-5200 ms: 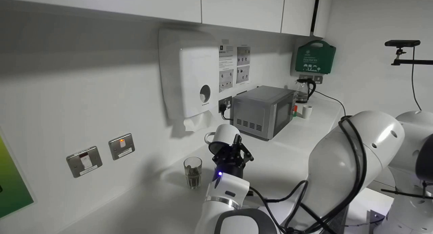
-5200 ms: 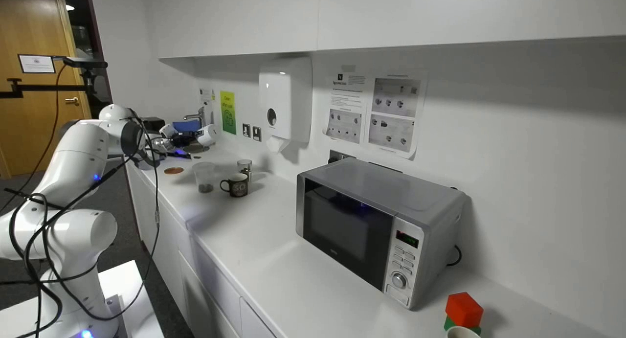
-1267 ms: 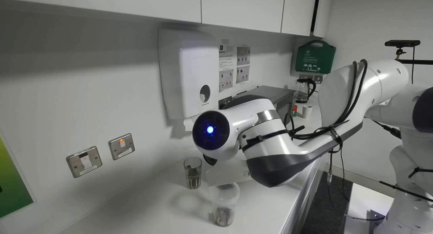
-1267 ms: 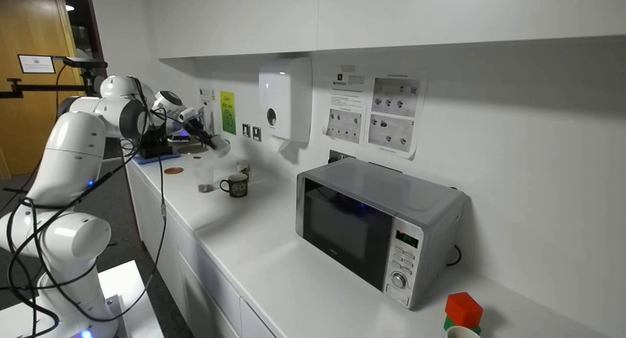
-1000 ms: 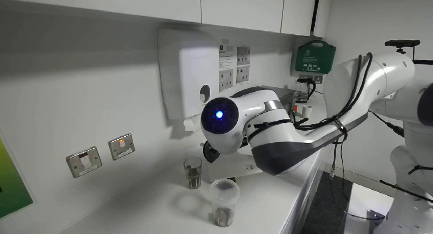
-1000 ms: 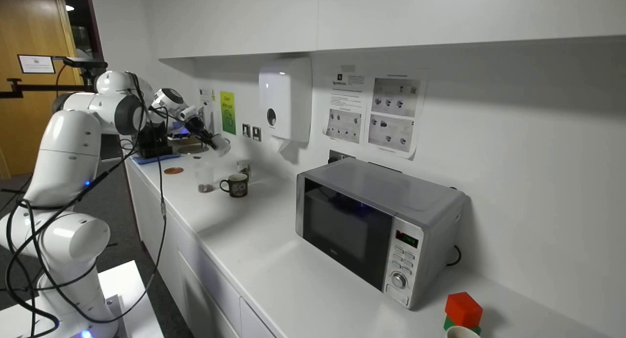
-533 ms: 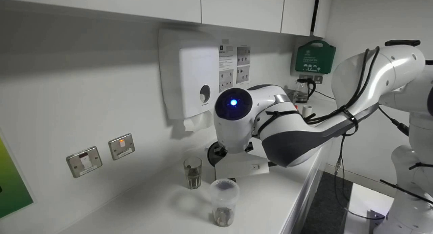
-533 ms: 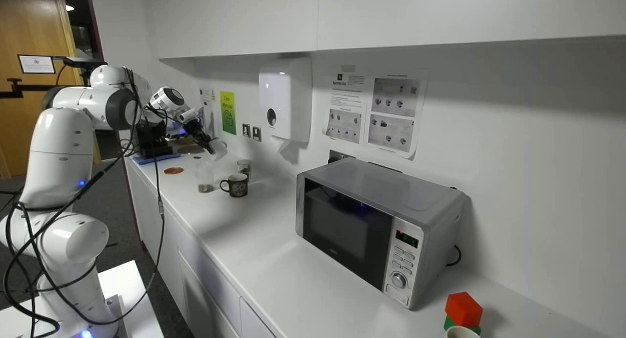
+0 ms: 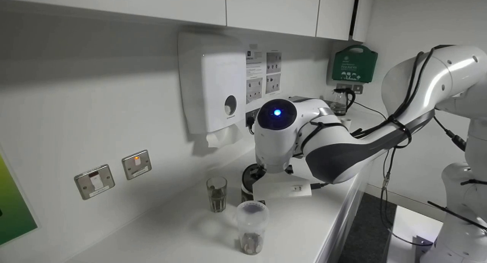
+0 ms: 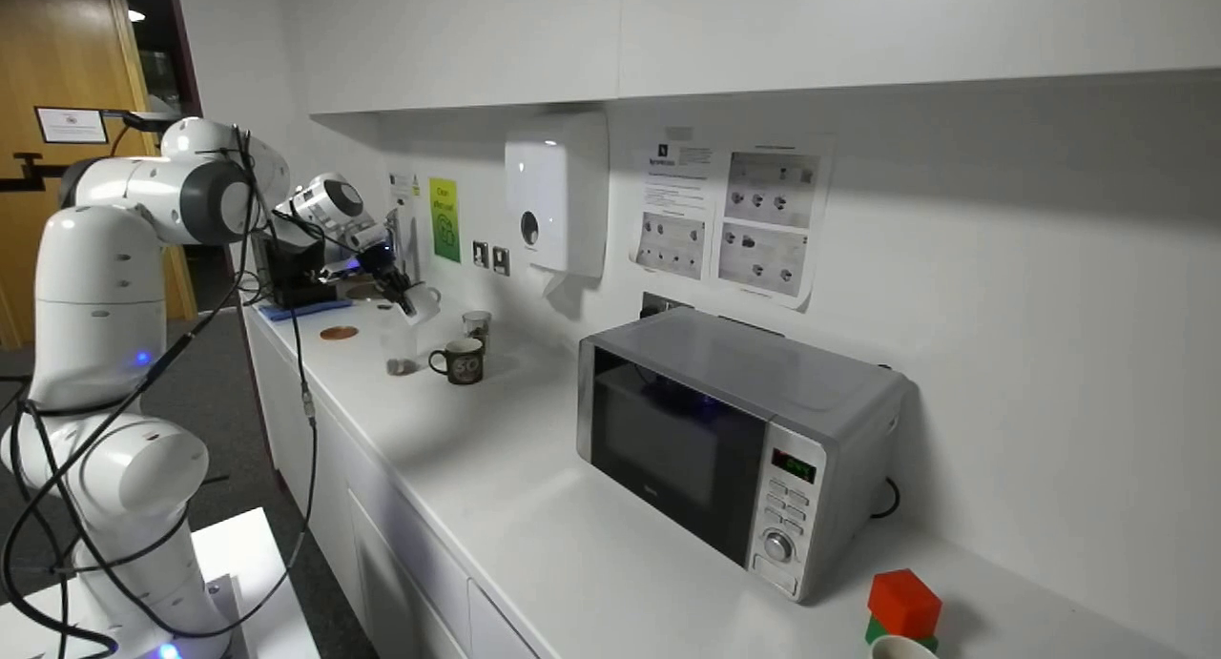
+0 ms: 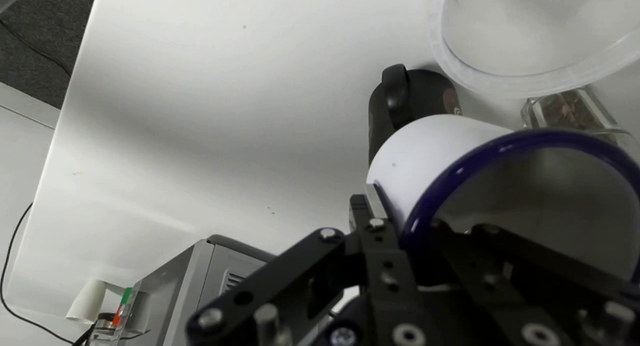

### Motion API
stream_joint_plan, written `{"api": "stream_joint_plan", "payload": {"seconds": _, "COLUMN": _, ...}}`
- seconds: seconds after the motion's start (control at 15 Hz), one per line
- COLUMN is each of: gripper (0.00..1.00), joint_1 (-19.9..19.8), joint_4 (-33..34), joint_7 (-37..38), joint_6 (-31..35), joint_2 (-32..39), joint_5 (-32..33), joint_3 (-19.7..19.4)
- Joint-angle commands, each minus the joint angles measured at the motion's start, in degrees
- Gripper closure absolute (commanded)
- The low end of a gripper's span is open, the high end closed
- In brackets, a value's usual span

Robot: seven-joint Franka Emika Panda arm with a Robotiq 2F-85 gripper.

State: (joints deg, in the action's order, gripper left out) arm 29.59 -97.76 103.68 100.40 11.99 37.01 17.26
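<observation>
My gripper [image 11: 400, 206] is shut on the wall of a white mug [image 11: 430, 148] with a dark blue rim, one finger outside and one inside. The mug is tilted, its opening towards the wrist, and is held above the counter. In the exterior views it shows as a dark opening [image 9: 249, 176] and as a pale mug [image 10: 425, 300] at the gripper. Below is a black mug [image 10: 465, 361], upright, also in the wrist view [image 11: 420, 95]. Beside it stand a clear plastic cup [image 9: 252, 227] and a drinking glass [image 9: 217, 194], both with something dark inside. The arm hides most of the gripper in an exterior view.
A microwave [image 10: 744, 440] stands on the white counter [image 10: 496, 440]. A towel dispenser [image 9: 213, 84] hangs on the wall under overhead cupboards. A kettle [image 9: 339, 102], a red block [image 10: 904, 604] and a white cup [image 10: 901, 648] are further along. A brown disc [image 10: 339, 333] lies near the front edge.
The hand has moved down and the wrist turned since the oldest frames, uncovering the plastic cup. Over the last second, the held mug moved down and nearer the arm's base. The grip is unchanged.
</observation>
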Motion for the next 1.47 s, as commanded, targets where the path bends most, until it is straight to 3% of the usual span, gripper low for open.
{"api": "stream_joint_plan", "payload": {"seconds": 0.0, "gripper": 0.98, "joint_1": -3.0, "joint_4": -8.7, "joint_7": 1.3, "joint_6": 5.9, "joint_2": -6.9, "joint_5": -2.9, "joint_3": 0.2}}
{"api": "stream_joint_plan", "payload": {"seconds": 0.87, "gripper": 0.98, "joint_1": -9.6, "joint_4": -23.6, "joint_7": 0.0, "joint_6": 19.7, "joint_2": -15.6, "joint_5": -11.4, "joint_3": -0.6}}
{"api": "stream_joint_plan", "payload": {"seconds": 1.27, "gripper": 0.98, "joint_1": -10.6, "joint_4": -24.8, "joint_7": 0.0, "joint_6": 20.4, "joint_2": -15.8, "joint_5": -11.7, "joint_3": -0.2}}
{"api": "stream_joint_plan", "payload": {"seconds": 1.4, "gripper": 0.94, "joint_1": -10.3, "joint_4": -22.3, "joint_7": 0.3, "joint_6": 17.9, "joint_2": -13.0, "joint_5": -11.0, "joint_3": 0.2}}
